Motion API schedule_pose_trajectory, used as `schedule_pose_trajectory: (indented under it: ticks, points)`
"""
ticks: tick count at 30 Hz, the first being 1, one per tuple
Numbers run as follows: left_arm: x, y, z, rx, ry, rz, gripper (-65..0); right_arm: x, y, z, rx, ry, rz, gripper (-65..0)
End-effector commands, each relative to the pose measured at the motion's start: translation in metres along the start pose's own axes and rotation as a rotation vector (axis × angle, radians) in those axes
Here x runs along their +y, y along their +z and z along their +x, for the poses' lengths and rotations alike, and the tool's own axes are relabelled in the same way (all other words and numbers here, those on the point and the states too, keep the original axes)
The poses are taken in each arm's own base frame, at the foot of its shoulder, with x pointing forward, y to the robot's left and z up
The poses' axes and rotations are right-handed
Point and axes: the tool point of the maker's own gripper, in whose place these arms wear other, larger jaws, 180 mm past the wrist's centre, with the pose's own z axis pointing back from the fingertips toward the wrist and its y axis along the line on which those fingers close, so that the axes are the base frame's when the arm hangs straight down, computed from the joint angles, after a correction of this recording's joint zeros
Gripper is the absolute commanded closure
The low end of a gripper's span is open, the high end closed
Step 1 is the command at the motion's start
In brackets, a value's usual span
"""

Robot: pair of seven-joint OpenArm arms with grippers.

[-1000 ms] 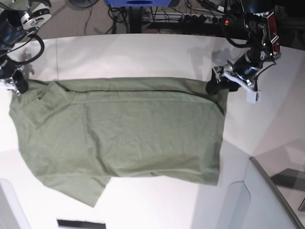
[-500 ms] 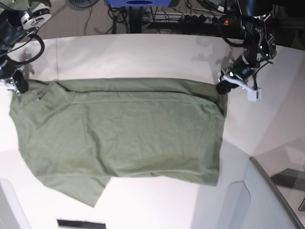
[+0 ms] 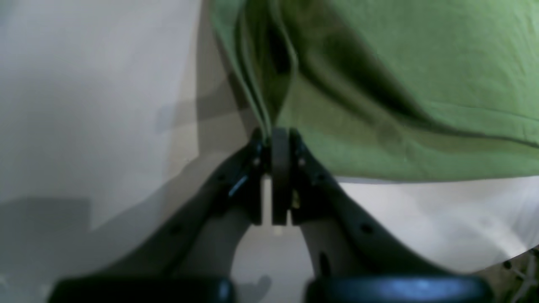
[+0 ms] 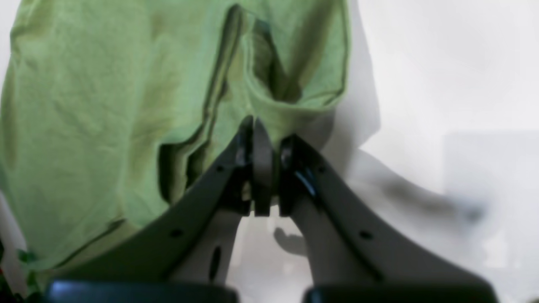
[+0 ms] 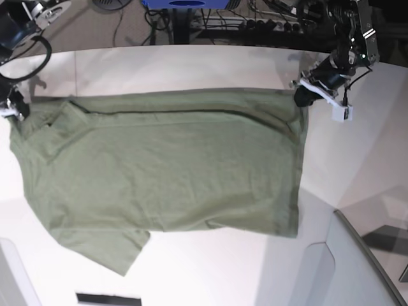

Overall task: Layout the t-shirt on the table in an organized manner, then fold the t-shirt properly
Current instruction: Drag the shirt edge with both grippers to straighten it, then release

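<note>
The olive-green t-shirt (image 5: 166, 172) lies spread across the white table (image 5: 191, 67), with one sleeve sticking out at the lower left. My left gripper (image 5: 299, 99), on the right of the base view, is shut on the shirt's far right corner. In the left wrist view the left gripper (image 3: 273, 136) pinches bunched hem folds of the t-shirt (image 3: 400, 84). My right gripper (image 5: 18, 109) is shut on the far left corner. In the right wrist view the right gripper (image 4: 261, 126) clamps a fold of the t-shirt (image 4: 84, 105).
A grey angled panel (image 5: 357, 268) rises at the lower right corner. A pale panel (image 5: 9, 274) and a black strip (image 5: 108, 298) sit along the near edge. Cables and a blue object (image 5: 185, 3) lie beyond the table's far edge.
My left gripper has shut on the shirt's right corner. Both grippers have moved toward the far edge, dragging the shirt's top edge with them and pulling it straighter.
</note>
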Motion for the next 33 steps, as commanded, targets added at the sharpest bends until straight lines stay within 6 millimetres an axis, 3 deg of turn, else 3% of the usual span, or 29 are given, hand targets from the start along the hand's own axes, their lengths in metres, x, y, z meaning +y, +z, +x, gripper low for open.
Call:
schedule_pose_trajectory:
  ticks: [1, 6, 19, 23, 27, 30, 33]
  points:
    - [0.001, 0.006, 0.007, -0.023, -0.019, -0.001, 0.0, -0.005, 0.009, 0.018, -0.049, 0.023, -0.011, 0.0]
    - [0.005, 0.012, -0.009, 0.006, -0.012, 0.009, 0.0, -0.018, 0.014, 0.004, -0.019, 0.023, -0.039, 0.0]
    - [0.005, 0.012, -0.012, 0.014, -0.01, 0.012, -0.5, -0.02, 0.015, 0.002, -0.016, 0.023, -0.044, -0.8]
    - [0.006, 0.012, -0.012, 0.016, -0.011, 0.013, -32.9, -0.02, 0.015, 0.003, -0.015, 0.025, -0.043, -4.7]
    - [0.01, 0.014, -0.01, 0.018, -0.022, 0.02, -58.1, -0.02, 0.017, -0.004, 0.038, 0.03, -0.045, -26.7]
    - [0.029, 0.023, 0.002, -0.022, 0.0, 0.067, -63.2, -0.019, 0.026, 0.008, 0.009, 0.067, -0.063, -41.9]
    - [0.051, 0.039, 0.019, -0.081, 0.02, 0.128, -63.0, -0.025, 0.045, 0.021, -0.044, 0.103, -0.103, -45.3]
